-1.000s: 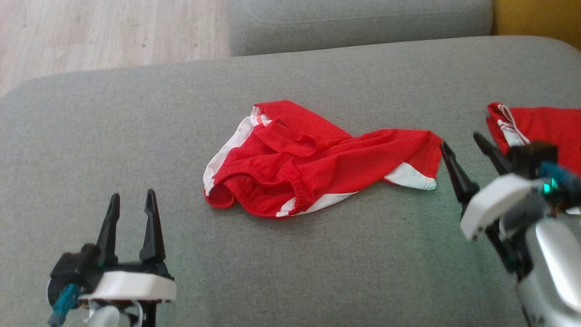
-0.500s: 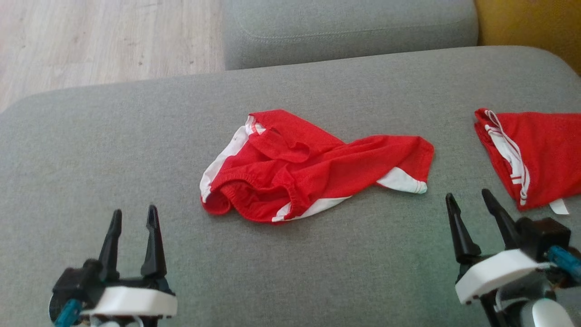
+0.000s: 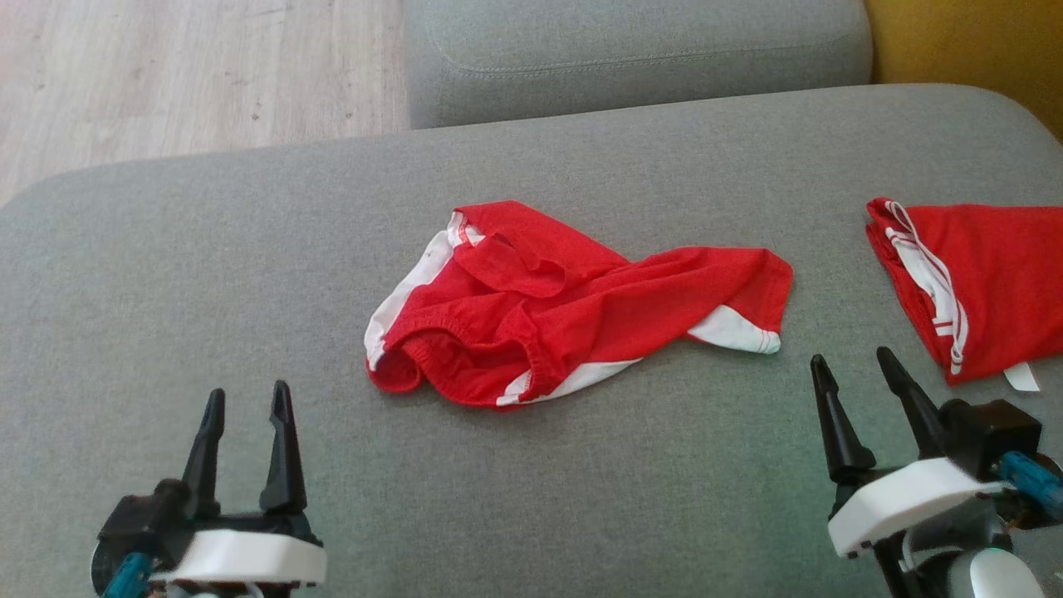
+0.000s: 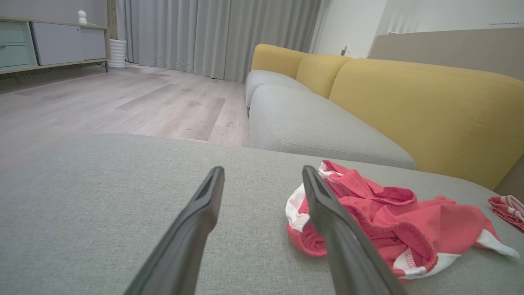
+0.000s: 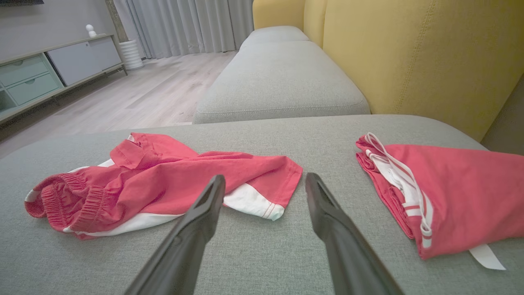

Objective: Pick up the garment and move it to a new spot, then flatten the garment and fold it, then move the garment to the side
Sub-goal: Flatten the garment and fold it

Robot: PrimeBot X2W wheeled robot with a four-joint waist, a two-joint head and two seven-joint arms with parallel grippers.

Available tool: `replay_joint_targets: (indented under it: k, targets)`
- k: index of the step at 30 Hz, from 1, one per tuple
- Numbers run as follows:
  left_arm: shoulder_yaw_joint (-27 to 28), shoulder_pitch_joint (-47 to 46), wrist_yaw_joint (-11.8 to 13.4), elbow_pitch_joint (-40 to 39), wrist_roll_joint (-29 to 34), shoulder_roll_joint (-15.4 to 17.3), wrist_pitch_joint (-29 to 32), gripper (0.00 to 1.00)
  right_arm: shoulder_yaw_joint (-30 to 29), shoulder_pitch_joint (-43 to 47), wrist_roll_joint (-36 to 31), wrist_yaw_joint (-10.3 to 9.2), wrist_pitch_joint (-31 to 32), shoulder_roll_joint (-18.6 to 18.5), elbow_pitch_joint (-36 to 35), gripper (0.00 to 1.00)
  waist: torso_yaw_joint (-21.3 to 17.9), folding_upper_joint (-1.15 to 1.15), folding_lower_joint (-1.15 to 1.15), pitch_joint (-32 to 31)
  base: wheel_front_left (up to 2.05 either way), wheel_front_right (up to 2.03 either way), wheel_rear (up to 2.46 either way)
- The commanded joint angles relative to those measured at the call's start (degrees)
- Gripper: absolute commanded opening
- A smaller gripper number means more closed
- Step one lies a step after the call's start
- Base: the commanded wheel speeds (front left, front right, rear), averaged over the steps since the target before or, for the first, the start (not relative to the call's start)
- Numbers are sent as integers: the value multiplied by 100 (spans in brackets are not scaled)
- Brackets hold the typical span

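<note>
A crumpled red garment with white trim lies in the middle of the grey sofa cushion; it also appears in the left wrist view and the right wrist view. My left gripper rests open at the lower left, well short of the garment's left end. My right gripper stands open at the lower right, just below the garment's right corner and apart from it. Nothing sits between either pair of fingers.
A second red garment, folded with white stripes, lies at the cushion's right edge. Another grey cushion sits beyond, a yellow backrest on the right, wooden floor to the far left.
My right gripper has pulled back from the garment's right corner toward the lower right and settled there. The head camera shifted slightly. The left gripper and both garments stayed put.
</note>
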Motion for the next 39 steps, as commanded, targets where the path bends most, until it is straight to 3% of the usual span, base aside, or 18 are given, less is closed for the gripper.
replay_joint_targets:
  k: [1,3,7,8,11,14,19,30,31,32,33,39]
  targets:
    - [163,-180,50,-221,80,107,-31,100,96,-230,-4,-4,-44,7,-167,100,-6,0,0,17,0,0,0]
    - [9,-230,-11,-252,142,94,41,100,102,-242,13,-4,-76,14,-149,100,-12,0,0,43,0,0,0]
    - [-762,-489,-479,-151,389,-4,398,100,143,-304,68,-4,-113,28,-112,100,-33,0,0,157,0,0,0]
    - [-762,-489,-479,-151,389,-4,398,100,143,-304,68,-4,-113,28,-112,100,-33,0,0,157,0,0,0]
    - [-1343,-823,-807,175,561,-191,564,100,199,-388,84,-4,-135,34,-75,100,-71,0,0,266,0,0,0]
    - [-1754,-1203,-950,717,683,-391,627,100,285,-492,97,-4,-165,39,-24,100,-145,0,0,393,0,0,0]
    - [-2119,-1767,-1056,1585,713,-593,530,100,449,-674,135,-4,-244,54,107,100,-323,0,0,582,0,0,0]
    - [-2159,-2363,-1045,2680,670,-724,176,100,670,-880,152,-4,-618,67,607,100,-565,0,0,733,0,0,0]
    - [-2158,-2386,-1047,2742,655,-738,156,97,679,-898,158,-4,-642,67,653,100,-572,0,0,734,0,0,0]
    - [-2163,-2410,-1049,2796,645,-751,137,32,683,-915,166,-4,-661,67,699,100,-574,0,0,735,0,0,0]
    - [-2164,-2432,-1052,2843,629,-765,117,0,685,-937,177,-4,-677,67,746,100,-573,0,0,738,0,0,0]
    - [-2087,-2487,-1068,2993,448,-824,20,0,559,-1262,312,-4,-502,83,1251,100,-517,0,0,792,0,0,0]
